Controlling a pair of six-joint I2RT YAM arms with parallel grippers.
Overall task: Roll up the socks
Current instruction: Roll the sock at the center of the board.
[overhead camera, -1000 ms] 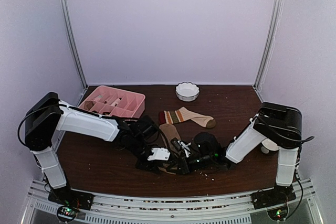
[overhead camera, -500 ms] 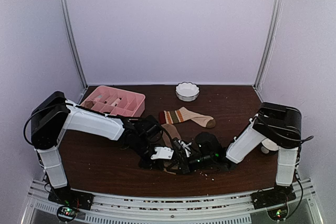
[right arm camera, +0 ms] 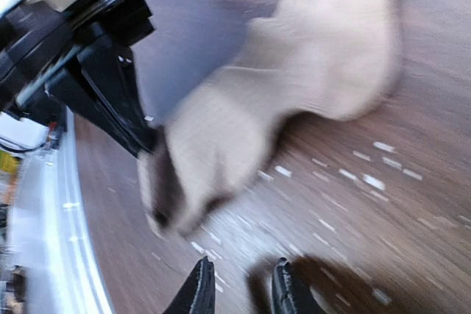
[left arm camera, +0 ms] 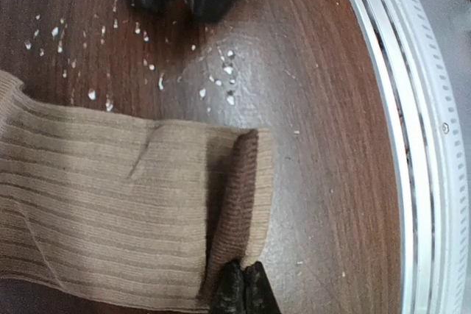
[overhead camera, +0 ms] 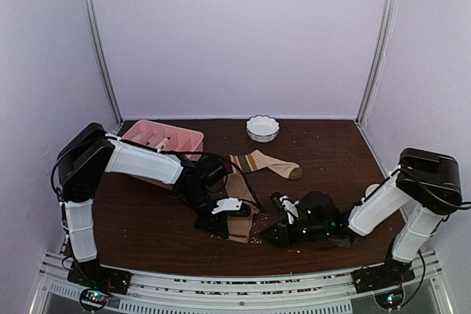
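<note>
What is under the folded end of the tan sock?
The tan sock doubles over itself there, pinched by the shut left end effector. Beneath lies the table. Anything within the fold is hidden.

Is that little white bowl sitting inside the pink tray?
No, the white bowl stands alone on the table, well to the right of the pink tray.

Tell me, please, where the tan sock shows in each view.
Top external: tan sock lies at centre, its near end pinched by the left gripper.
Left wrist: sock fills the lower left.
Right wrist: sock, blurred, runs from centre to upper right.
Shared landmark: the rail along the table's near edge.
</note>
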